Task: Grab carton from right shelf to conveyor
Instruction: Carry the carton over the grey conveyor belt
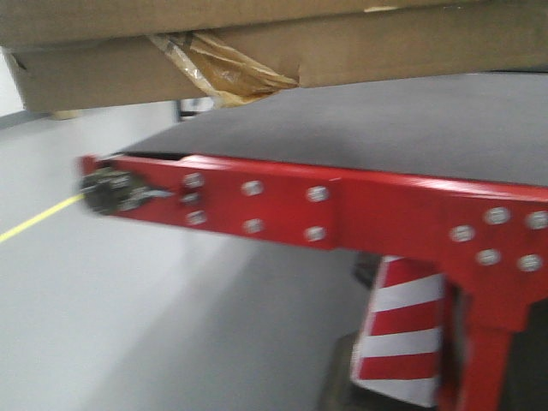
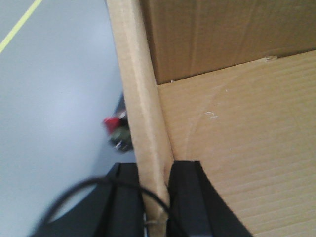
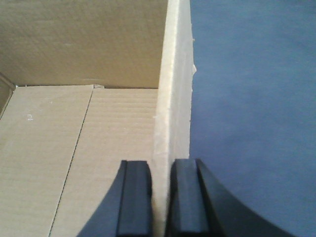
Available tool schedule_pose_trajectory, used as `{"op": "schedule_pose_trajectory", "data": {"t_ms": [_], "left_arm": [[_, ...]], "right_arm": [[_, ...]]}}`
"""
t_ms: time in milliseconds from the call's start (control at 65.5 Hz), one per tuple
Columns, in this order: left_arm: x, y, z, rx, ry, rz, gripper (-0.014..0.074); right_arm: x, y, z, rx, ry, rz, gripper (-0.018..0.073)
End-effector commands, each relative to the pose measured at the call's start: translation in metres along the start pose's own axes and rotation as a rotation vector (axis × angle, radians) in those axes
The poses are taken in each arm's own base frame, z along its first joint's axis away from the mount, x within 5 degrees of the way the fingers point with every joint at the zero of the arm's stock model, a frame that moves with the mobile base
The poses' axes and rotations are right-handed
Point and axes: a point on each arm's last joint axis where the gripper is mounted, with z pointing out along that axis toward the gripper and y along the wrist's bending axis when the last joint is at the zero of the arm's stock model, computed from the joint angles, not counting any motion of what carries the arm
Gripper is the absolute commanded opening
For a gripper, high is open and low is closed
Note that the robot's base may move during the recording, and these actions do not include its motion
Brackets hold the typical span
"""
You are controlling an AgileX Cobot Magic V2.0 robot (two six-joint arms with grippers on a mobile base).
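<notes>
Carton (image 1: 342,47): lifted, open top, seemingly just clear of the conveyor (image 1: 385,128) beneath it; shelf out of view
Left gripper (image 2: 154,180): clamped on the left wall, floor (image 2: 59,98) outboard
Right gripper (image 3: 160,170): clamped on the right wall, conveyor outboard
Remaining: probably lowering and letting go

right gripper (image 3: 160,170) pinches carton (image 3: 98,49) wall (conveyor (image 3: 252,98) beside).
</notes>
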Motion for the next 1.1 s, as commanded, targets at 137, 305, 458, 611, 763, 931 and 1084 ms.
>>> {"op": "schedule_pose_trajectory", "data": {"t_ms": [137,305,458,611,763,931,1084], "left_arm": [[-0.0036,0.0128,-0.0055,-0.095,-0.036,0.04,-0.0021],[-0.0036,0.0128,-0.0055,-0.095,-0.036,0.04,-0.0021],[-0.0036,0.0128,-0.0055,-0.095,-0.036,0.04,-0.0021],[-0.0036,0.0128,-0.0055,-0.095,-0.036,0.04,-0.0021],[-0.0036,0.0128,-0.0055,-0.095,-0.036,0.04,-0.0021],[-0.0036,0.0128,-0.0055,-0.095,-0.036,0.04,-0.0021],[-0.0036,0.0128,-0.0055,-0.095,-0.036,0.04,-0.0021]], "right_arm": [[-0.0061,-0.0037,-0.0104,0.03,-0.066,-0.028,-0.0064],[-0.0061,-0.0037,-0.0104,0.03,-0.066,-0.028,-0.0064],[-0.0061,-0.0037,-0.0104,0.03,-0.066,-0.028,-0.0064],[-0.0061,-0.0037,-0.0104,0.03,-0.066,-0.028,-0.0064],[-0.0061,-0.0037,-0.0104,0.03,-0.066,-0.028,-0.0064],[-0.0061,-0.0037,-0.0104,0.03,-0.066,-0.028,-0.0064],[-0.0061,-0.0037,-0.0104,0.03,-0.066,-0.028,-0.0064]]}}
